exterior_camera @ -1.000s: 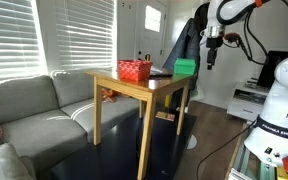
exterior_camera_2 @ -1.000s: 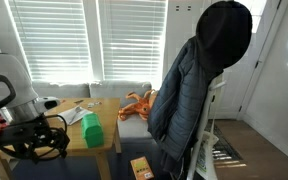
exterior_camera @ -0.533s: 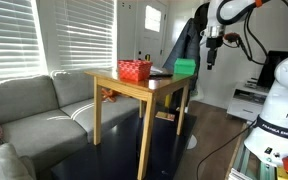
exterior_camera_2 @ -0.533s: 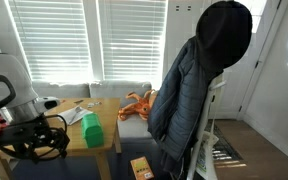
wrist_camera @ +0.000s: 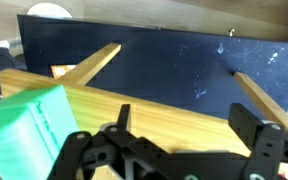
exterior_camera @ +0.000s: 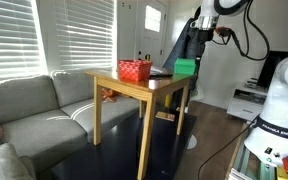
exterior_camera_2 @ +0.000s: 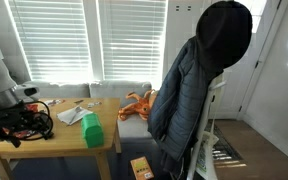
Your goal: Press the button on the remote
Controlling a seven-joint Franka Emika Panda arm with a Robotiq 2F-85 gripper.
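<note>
A: Exterior view, table contents?
B: Remote (exterior_camera: pixel 161 73) lies flat on the table (exterior_camera: pixel 124 84), between the red basket (exterior_camera: pixel 135 70) and the green block (exterior_camera: pixel 185 67). The gripper (exterior_camera: pixel 197 30) hangs well above, dark against a coat (exterior_camera: pixel 182 45); jaws unreadable here.
A: Exterior view, other angle?
B: Gripper (exterior_camera_2: pixel 20 122) over the table end; green block (exterior_camera_2: pixel 92 130) near it. Cannot pick out the remote.
A: Wrist view?
B: Fingers (wrist_camera: pixel 119 125) spread wide, nothing between them. Green block lower left.

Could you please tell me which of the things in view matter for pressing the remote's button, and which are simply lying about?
For the job:
- remote, on the table between the basket and the block
- gripper, jaws apart

Just lying about:
- red basket
- green block
- jacket
- sofa
</note>
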